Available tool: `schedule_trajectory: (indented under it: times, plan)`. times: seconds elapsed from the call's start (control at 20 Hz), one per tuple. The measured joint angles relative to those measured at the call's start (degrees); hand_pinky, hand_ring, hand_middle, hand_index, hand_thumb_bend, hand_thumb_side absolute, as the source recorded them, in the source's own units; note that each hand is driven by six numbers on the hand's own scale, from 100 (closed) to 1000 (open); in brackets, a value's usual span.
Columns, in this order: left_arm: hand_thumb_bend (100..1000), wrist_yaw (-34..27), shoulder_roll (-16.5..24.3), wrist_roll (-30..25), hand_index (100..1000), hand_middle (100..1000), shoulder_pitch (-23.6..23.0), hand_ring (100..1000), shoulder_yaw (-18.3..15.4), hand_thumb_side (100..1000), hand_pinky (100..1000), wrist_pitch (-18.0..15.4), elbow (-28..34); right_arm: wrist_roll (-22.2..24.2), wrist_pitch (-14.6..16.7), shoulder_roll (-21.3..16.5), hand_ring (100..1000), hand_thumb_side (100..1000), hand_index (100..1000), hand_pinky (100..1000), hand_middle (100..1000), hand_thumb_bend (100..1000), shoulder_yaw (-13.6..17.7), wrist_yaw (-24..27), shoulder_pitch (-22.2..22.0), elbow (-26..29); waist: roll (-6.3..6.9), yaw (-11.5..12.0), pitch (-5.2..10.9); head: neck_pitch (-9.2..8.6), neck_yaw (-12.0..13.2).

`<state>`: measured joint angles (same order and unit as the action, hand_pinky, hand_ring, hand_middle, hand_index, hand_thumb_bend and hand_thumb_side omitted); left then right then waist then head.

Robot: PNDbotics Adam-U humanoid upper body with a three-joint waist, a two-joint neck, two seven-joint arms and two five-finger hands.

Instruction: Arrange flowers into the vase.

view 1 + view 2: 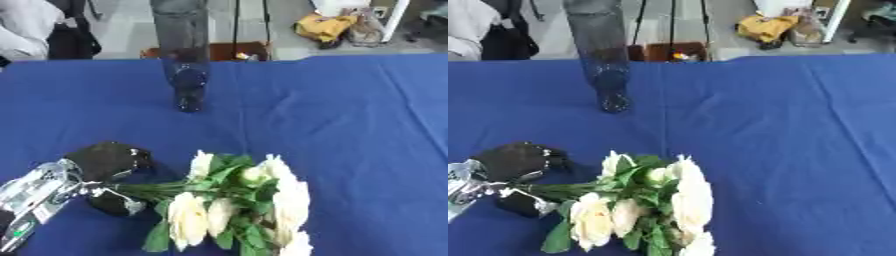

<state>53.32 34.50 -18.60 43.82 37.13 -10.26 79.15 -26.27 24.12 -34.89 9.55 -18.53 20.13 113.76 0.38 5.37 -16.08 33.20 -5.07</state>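
Observation:
A bunch of white roses (241, 200) with green leaves lies low over the blue table, blooms pointing right. Its green stems (140, 190) run left into my left hand (109, 162), whose black fingers and thumb are still open on either side of them at the lower left. A tall clear glass vase (182, 55) stands upright on the cloth at the back, left of centre, well beyond the flowers. My right hand shows in neither view.
The blue tablecloth (350, 130) covers the whole table, with bare cloth to the right and between vase and flowers. Beyond the far edge are a dark bag (70, 42), a brown box (241, 50) and yellow fabric (325, 25) on the floor.

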Motion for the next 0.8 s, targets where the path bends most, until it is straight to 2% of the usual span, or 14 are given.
schedule_trajectory:
  times: [0.1, 0.15, 0.3, 0.4, 0.45, 0.5, 0.65, 0.8]
  plan:
    - [227, 0.83, -0.34, 1.24, 739, 674, -0.01, 648, -0.09, 658, 471, -0.09, -0.02, -0.03, -0.02, 0.11, 829, 794, 843, 761, 812, 100, 0.04, -0.01, -0.01, 0.00, -0.09, -0.03, -0.14, -0.02, 0.03]
    - [209, 1.22, -0.47, 1.95, 693, 632, -0.02, 592, -0.14, 638, 413, -0.16, -0.01, -0.06, -0.04, 0.19, 829, 794, 843, 761, 811, 100, 0.06, -0.02, -0.01, 0.00, -0.10, -0.08, -0.16, -0.02, 0.07]
    - [180, 2.13, -0.88, 4.32, 625, 571, -0.25, 511, -0.13, 613, 313, -0.21, -0.13, -0.14, -0.11, 0.28, 829, 795, 843, 761, 811, 100, 0.13, -0.03, -0.03, 0.00, -0.10, -0.14, -0.19, -0.05, 0.21]
    - [132, 2.52, -1.24, 5.96, 553, 495, -0.28, 438, -0.14, 594, 209, -0.06, -0.34, -0.16, -0.13, 0.29, 829, 796, 843, 761, 811, 100, 0.15, -0.04, -0.04, 0.00, -0.10, -0.25, -0.20, -0.06, 0.26]
    - [132, 2.71, -1.36, 6.77, 553, 495, -0.32, 438, -0.14, 594, 209, 0.14, -0.49, -0.18, -0.14, 0.30, 829, 796, 843, 761, 811, 100, 0.16, -0.04, -0.04, 0.00, -0.10, -0.30, -0.23, -0.07, 0.29]
    - [100, 2.86, -1.39, 7.56, 530, 455, -0.36, 396, -0.15, 581, 165, 0.34, -0.71, -0.20, -0.17, 0.30, 829, 795, 843, 761, 809, 100, 0.17, -0.04, -0.04, 0.00, -0.11, -0.33, -0.29, -0.10, 0.33]
    - [100, 3.24, -1.91, 9.91, 493, 407, -0.42, 342, -0.34, 559, 111, 1.07, -1.54, -0.23, -0.19, 0.33, 829, 796, 843, 761, 806, 100, 0.21, -0.04, -0.05, 0.00, -0.13, -0.38, -0.41, -0.25, 0.45]
    - [100, 3.47, -2.44, 11.97, 481, 394, -0.40, 323, -0.67, 536, 100, 1.72, -2.54, -0.23, -0.19, 0.34, 829, 796, 843, 762, 805, 100, 0.32, -0.05, -0.06, 0.00, -0.16, -0.40, -0.49, -0.31, 0.47]
